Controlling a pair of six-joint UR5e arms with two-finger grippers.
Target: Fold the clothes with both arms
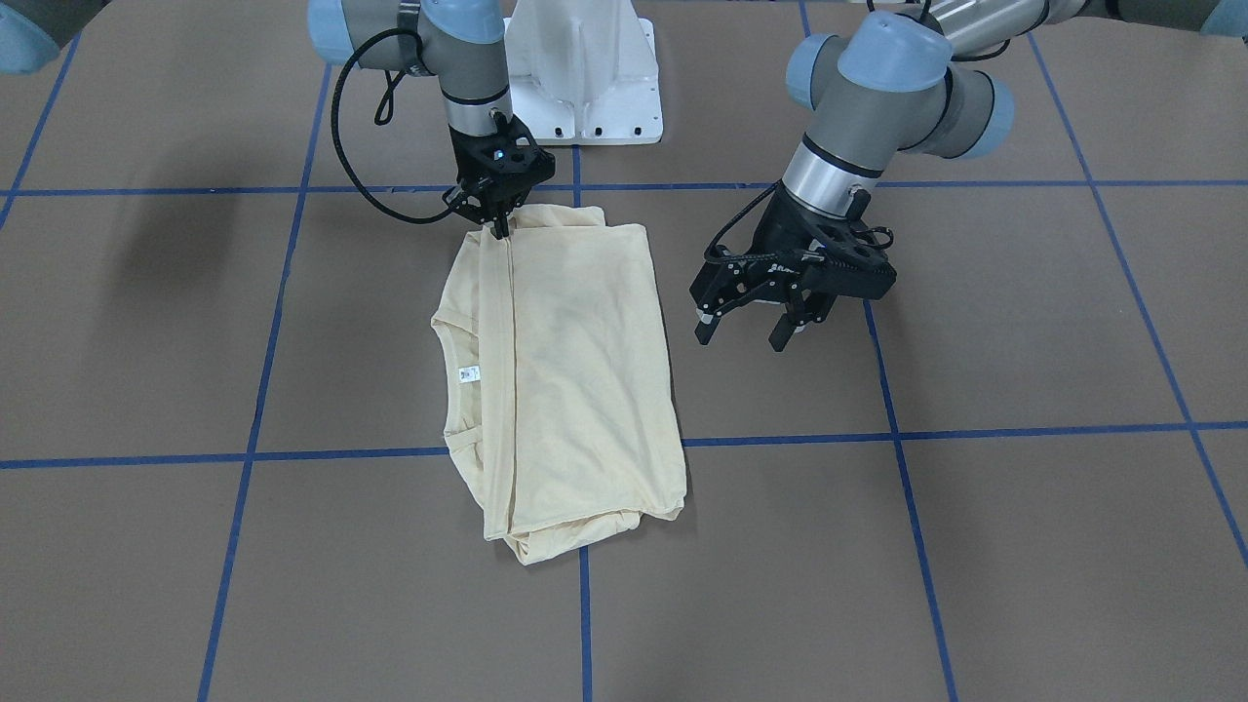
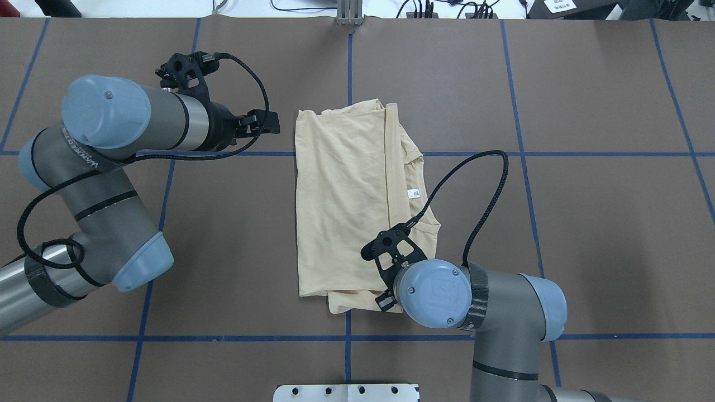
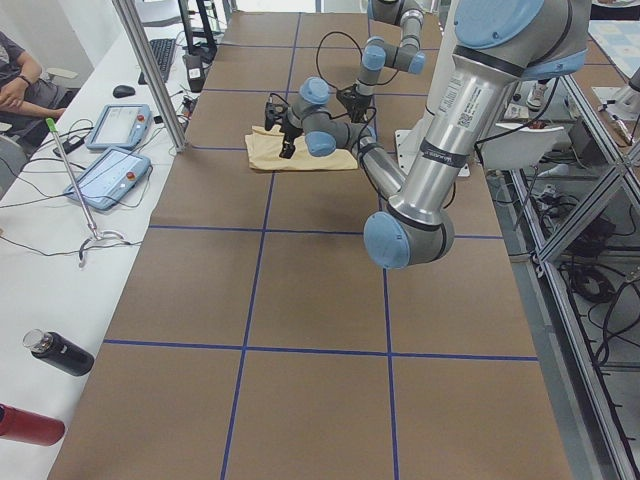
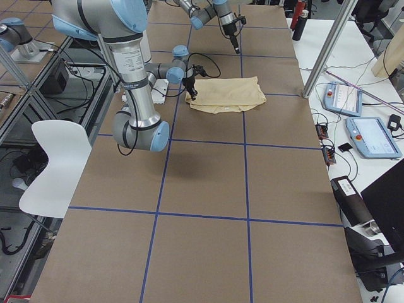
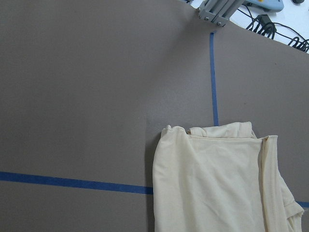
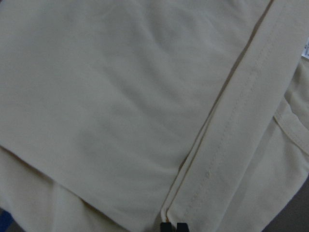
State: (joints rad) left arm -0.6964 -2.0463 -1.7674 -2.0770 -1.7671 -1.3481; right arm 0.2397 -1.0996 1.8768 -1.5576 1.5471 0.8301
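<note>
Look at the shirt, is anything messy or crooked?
A bit messy. The shirt isn't a neat rectangle: lower layers poke out at both short ends, and the collar side with its white label sticks out from under the top fold.

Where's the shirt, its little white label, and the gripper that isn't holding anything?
shirt [image 1: 575, 380], front-facing view, middle of the folded top layer.
neck label [image 1: 469, 373], front-facing view, centre of the tag.
left gripper [image 1: 743, 336], front-facing view, between its open fingertips.

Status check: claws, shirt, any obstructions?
Left claw open, hovering beside shirt. Right claw shut on shirt's edge. Shirt folded, lying flat. No obstructions seen.
</note>
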